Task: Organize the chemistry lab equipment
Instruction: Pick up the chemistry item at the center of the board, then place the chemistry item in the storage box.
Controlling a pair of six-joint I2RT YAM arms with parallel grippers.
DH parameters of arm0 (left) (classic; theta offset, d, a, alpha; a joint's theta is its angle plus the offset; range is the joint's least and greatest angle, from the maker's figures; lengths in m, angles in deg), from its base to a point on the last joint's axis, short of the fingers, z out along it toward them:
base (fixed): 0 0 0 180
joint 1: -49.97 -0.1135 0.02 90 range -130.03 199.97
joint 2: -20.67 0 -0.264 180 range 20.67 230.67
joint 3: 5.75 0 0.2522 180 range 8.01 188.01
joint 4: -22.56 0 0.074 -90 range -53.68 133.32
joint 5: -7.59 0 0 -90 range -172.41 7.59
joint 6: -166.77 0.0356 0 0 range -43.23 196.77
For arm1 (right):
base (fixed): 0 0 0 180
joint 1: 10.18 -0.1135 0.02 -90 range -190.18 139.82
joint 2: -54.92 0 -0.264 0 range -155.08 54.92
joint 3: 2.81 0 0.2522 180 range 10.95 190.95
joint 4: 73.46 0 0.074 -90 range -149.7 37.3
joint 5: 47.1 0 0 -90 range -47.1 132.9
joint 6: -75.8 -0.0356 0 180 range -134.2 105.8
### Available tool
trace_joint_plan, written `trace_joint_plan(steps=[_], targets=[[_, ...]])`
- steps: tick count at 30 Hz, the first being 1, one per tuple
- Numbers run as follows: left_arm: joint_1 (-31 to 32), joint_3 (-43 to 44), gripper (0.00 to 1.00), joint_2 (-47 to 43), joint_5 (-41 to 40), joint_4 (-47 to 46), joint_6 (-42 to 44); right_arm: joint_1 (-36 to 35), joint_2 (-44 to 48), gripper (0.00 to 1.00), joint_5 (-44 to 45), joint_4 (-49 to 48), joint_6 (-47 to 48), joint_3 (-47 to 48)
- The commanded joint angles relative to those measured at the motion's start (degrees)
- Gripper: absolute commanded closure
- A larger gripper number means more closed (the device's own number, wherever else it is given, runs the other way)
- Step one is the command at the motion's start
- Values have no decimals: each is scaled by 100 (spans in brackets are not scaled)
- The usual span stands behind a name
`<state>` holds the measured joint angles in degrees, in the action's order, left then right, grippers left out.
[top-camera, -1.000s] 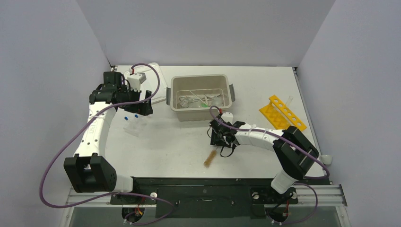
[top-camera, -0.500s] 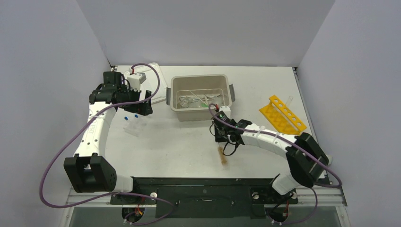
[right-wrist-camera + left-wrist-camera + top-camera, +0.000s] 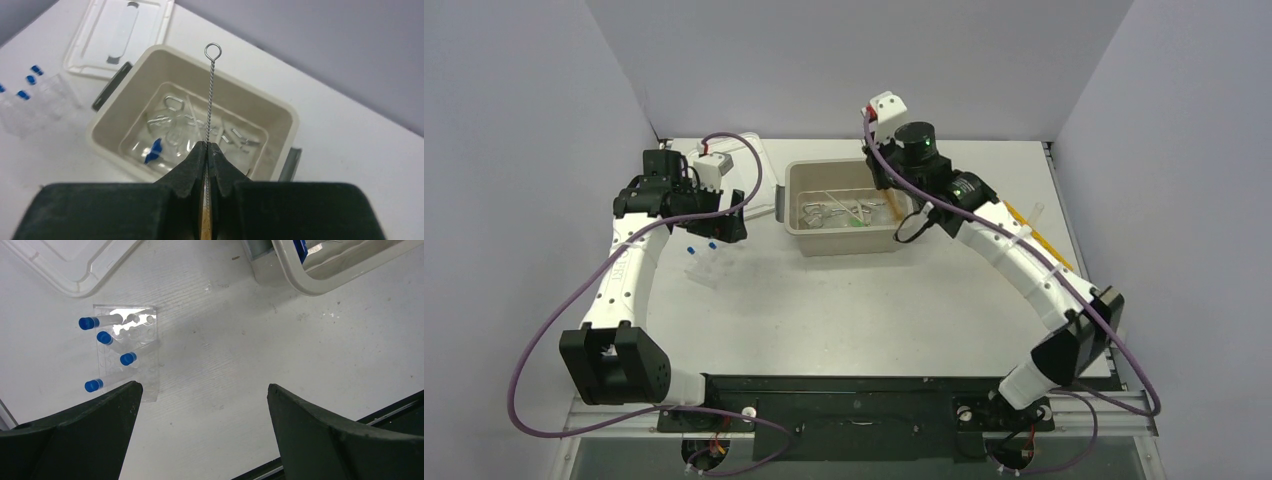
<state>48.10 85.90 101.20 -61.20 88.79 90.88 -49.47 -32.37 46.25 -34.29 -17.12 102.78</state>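
My right gripper (image 3: 206,146) pinches the wire brush (image 3: 209,95) above the far tub (image 3: 150,75); I'd lower it centred, clear of the rim, before letting go. Left gripper (image 3: 202,390) hangs spread near the tubes (image 3: 107,337).

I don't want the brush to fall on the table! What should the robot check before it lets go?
1. Right pincer shut on the wire brush: ok.
2. Lid off the tub: ok.
3. Brush above the tub's opening: ok in the right wrist view.
4. Brush's loop end inside the far rim: cannot tell.
5. Left pincer open above the tube rack, not over the tub: ok.
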Motion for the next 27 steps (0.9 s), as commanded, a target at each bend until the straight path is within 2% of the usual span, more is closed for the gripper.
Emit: trace_joint_plan(steps=[1, 4, 8, 15, 21, 24, 27], targets=[[-33, 201, 3, 24, 72, -174, 4, 380, -1100, 100, -194, -368, 868, 590], [-25, 240, 3, 81, 83, -149, 10, 457, -1745, 100, -173, -659, 1118, 909], [-24, 337, 3, 180, 80, -101, 27, 465, -2216, 100, -122, -1233, 1429, 831], [-20, 436, 4, 371, 18, -131, 59, 428, -2743, 100, -245, -1258, 1845, 725], [99, 792, 3, 812, -46, -238, -92, 391, -2847, 100, -493, -971, 1682, 363], [134, 907, 4, 992, -145, -378, -162, 360, -2676, 100, -289, -990, 1365, -172], [428, 1005, 3, 1249, -348, -519, -207, 375, -2424, 100, -78, -1353, 940, -772]])
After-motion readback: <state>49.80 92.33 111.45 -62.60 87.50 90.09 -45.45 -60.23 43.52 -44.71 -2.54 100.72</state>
